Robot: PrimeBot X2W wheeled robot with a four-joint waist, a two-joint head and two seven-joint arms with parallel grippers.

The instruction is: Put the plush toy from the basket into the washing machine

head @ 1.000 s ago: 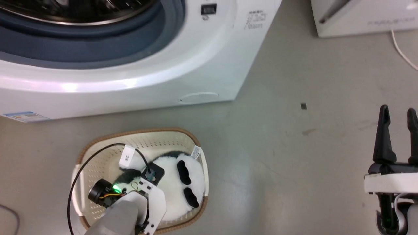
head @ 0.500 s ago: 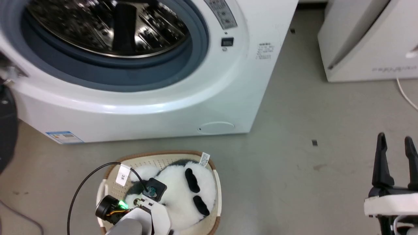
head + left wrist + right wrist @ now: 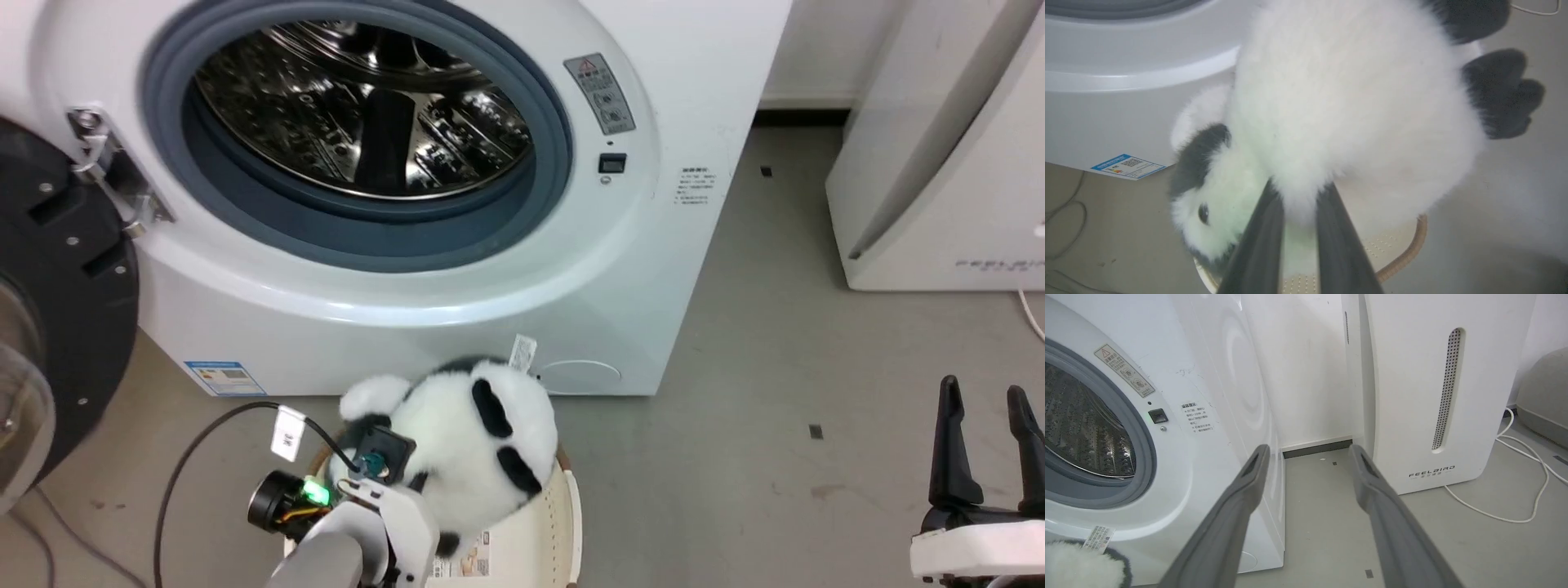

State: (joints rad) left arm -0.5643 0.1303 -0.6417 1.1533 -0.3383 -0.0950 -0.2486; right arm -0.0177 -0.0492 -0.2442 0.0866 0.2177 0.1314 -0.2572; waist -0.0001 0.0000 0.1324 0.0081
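The fluffy white and black plush toy (image 3: pixel 457 437) hangs just above the cream basket (image 3: pixel 563 514), in front of the washing machine (image 3: pixel 702 98). My left gripper (image 3: pixel 1300 187) is shut on the fur of the plush toy (image 3: pixel 1351 102), its dark fingers (image 3: pixel 1261 245) sunk into the pile. The basket's brown rim (image 3: pixel 1406 253) shows below the toy. The washer's steel drum (image 3: pixel 367 114) stands open, its dark round door (image 3: pixel 65 327) swung out to the left. My right gripper (image 3: pixel 986 425) is open over the floor at the lower right, holding nothing.
A white FEELBIRD appliance (image 3: pixel 1433 396) stands right of the washing machine (image 3: pixel 1216 367), with a narrow floor gap between them. A white cable (image 3: pixel 1515 514) loops on the floor beside it. A black cable (image 3: pixel 196 457) arcs off my left wrist.
The head camera has tilted up, bringing the drum and door into view. My left gripper has lifted the plush toy out of the basket, uncovering the floor label. The right gripper has shifted slightly.
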